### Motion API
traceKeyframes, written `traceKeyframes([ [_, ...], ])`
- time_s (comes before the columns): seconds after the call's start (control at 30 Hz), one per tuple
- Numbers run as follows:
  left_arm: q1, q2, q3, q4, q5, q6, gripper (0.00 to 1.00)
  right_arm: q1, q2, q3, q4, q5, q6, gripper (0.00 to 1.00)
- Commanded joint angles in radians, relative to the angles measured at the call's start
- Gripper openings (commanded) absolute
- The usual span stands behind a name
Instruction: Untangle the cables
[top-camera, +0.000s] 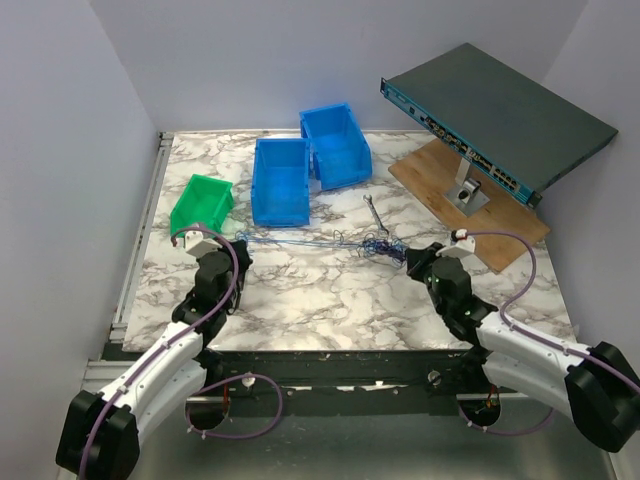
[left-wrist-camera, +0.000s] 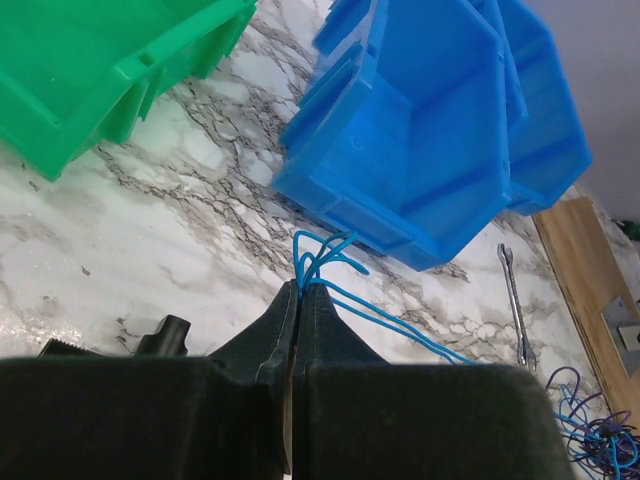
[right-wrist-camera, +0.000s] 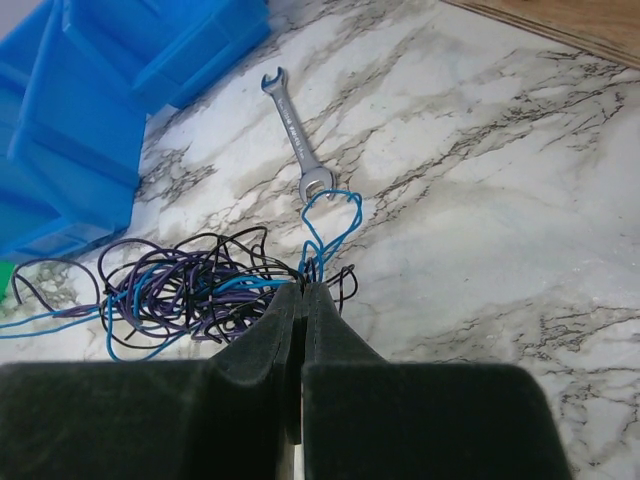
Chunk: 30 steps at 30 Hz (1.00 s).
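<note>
top view: cables (top-camera: 375, 247) hang mid-table as a small knot of blue, black and purple strands, close to the right gripper (top-camera: 412, 258). two thin blue strands run left from the knot to the left gripper (top-camera: 238, 243). only this view shows the whole layout: green bin (top-camera: 200, 205) at far left, two blue bins (top-camera: 281, 212) beyond the strands, wrench (top-camera: 372, 212) just far of the knot, switch (top-camera: 500, 125) propped over a wooden board (top-camera: 425, 185) at far right. finger state is too small to read here. left wrist view: fingers (left-wrist-camera: 270, 340) pressed together, pinching blue wire; short loops poke out past the tips and two strands trail right toward the knot at the frame's lower right corner. right wrist view: fingers (right-wrist-camera: 330, 345) pressed together on a blue loop at the right edge of the knot. the loop stands out past the tips toward the wrench head; cannot tell if it touches. knot hangs above the marble.
</note>
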Motion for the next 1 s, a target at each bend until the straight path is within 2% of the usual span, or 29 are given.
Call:
traceKeyframes([
  [0.0,0.011,-0.01,0.0,-0.018,-0.071,0.035,0.0,-0.012,-0.03,-0.052,0.071,-0.054,-0.086,0.01],
  [0.07,0.012,-0.019,-0.001,-0.023,-0.096,0.04,0.0,-0.012,-0.023,-0.05,0.098,-0.103,-0.143,0.01],
  [0.13,0.012,-0.033,0.004,-0.067,-0.186,0.03,0.0,-0.012,-0.027,-0.013,-0.025,0.067,-0.049,0.01],
  [0.17,0.011,-0.044,0.011,-0.119,-0.24,-0.002,0.0,-0.012,-0.032,0.006,-0.116,0.224,0.055,0.01],
  [0.2,0.011,-0.06,0.016,-0.164,-0.294,-0.032,0.0,-0.013,-0.044,0.016,-0.181,0.319,0.135,0.01],
  [0.27,0.011,-0.09,0.013,-0.204,-0.336,-0.07,0.0,-0.012,-0.071,0.019,-0.275,0.437,0.259,0.01],
  [0.47,0.012,-0.123,-0.026,-0.16,-0.34,-0.073,0.0,-0.012,-0.151,-0.028,-0.249,0.443,0.253,0.01],
  [0.6,0.012,-0.095,-0.014,-0.137,-0.307,-0.045,0.0,-0.012,-0.154,-0.049,-0.149,0.33,0.145,0.01],
  [0.8,0.012,-0.074,0.005,-0.162,-0.315,-0.045,0.0,-0.012,-0.137,-0.029,-0.176,0.361,0.147,0.01],
  [0.87,0.012,-0.085,0.006,-0.176,-0.35,-0.04,0.0,-0.011,-0.148,-0.003,-0.308,0.505,0.282,0.01],
  [0.9,0.011,-0.089,0.015,-0.203,-0.379,-0.033,0.0,-0.012,-0.157,0.019,-0.458,0.606,0.415,0.01],
  [0.97,0.014,-0.106,0.053,-0.355,-0.461,-0.126,0.0,-0.012,-0.184,0.057,-0.718,0.719,0.646,0.01],
])
